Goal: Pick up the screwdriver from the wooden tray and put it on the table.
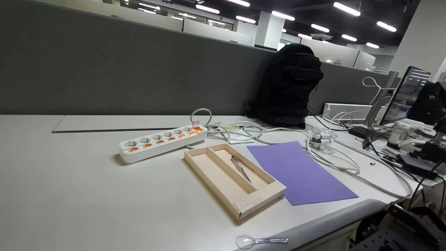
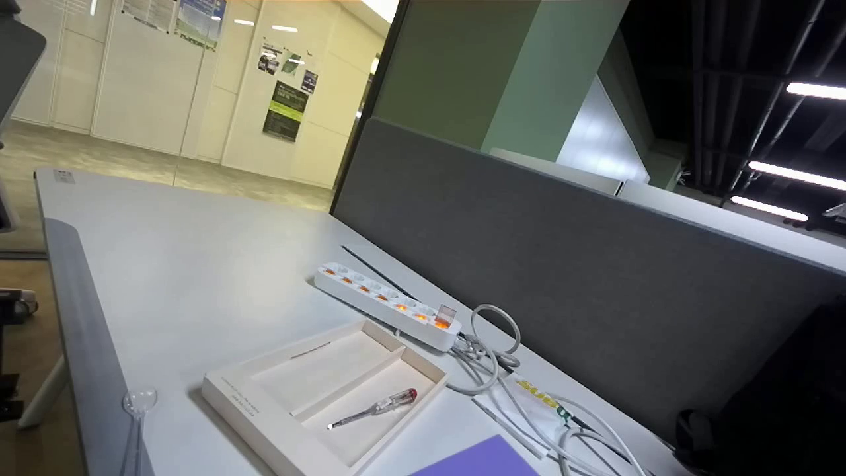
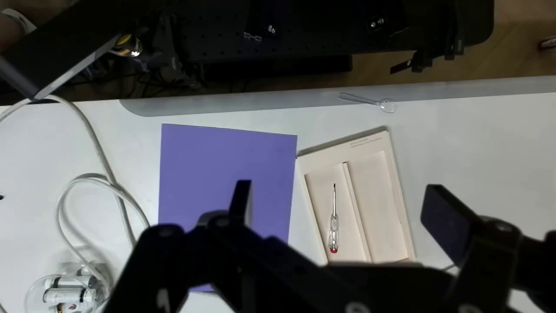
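Bearing tiny, unreadable print (image 2: 240,396), the wooden tray (image 3: 375,195) holds the screwdriver (image 3: 333,224), the tool (image 3: 341,203) spread wide

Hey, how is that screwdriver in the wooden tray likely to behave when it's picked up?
The screwdriver looks stiff, given its straight, metallic-looking shaft. Its clear, shiny handle may be slippery. Being slim, it could roll if nudged, though the divider in the wooden tray would probably stop it on one side.

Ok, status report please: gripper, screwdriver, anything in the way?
Gripper open, holding nothing. Screwdriver lying in the wooden tray. Nothing on top of it; divider alongside may crowd the grip.
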